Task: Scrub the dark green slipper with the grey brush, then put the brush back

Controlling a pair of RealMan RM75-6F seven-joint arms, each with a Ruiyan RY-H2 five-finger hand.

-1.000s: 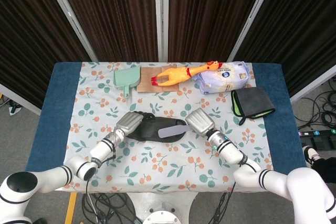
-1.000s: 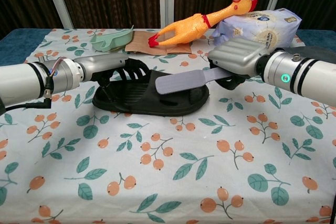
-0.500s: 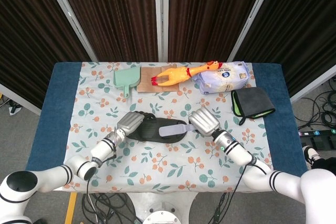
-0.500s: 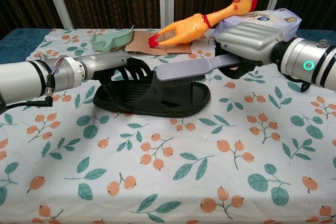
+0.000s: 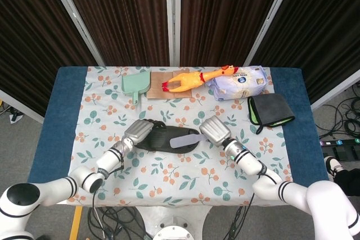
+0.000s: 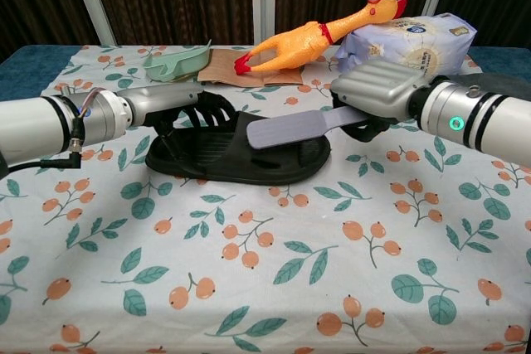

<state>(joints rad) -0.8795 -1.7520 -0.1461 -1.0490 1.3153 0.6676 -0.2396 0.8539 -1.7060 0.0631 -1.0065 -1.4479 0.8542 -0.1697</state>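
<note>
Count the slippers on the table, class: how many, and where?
1. The dark green slipper lies mid-table, the left hand on its heel end, and the grey brush over its sole.

The left hand [image 6: 170, 101] covers the heel end of the slipper [image 6: 241, 155], so its grip there cannot be made out. The brush [image 6: 290, 130] handle disappears inside the right hand [image 6: 377, 97]. Both forearms run off the chest view's side edges. The print on the bag [image 5: 241, 82] is too small to read.

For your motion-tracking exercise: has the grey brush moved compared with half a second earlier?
Yes. In the chest view the grey brush has dropped lower, onto the dark green slipper, away from the rubber chicken.
</note>
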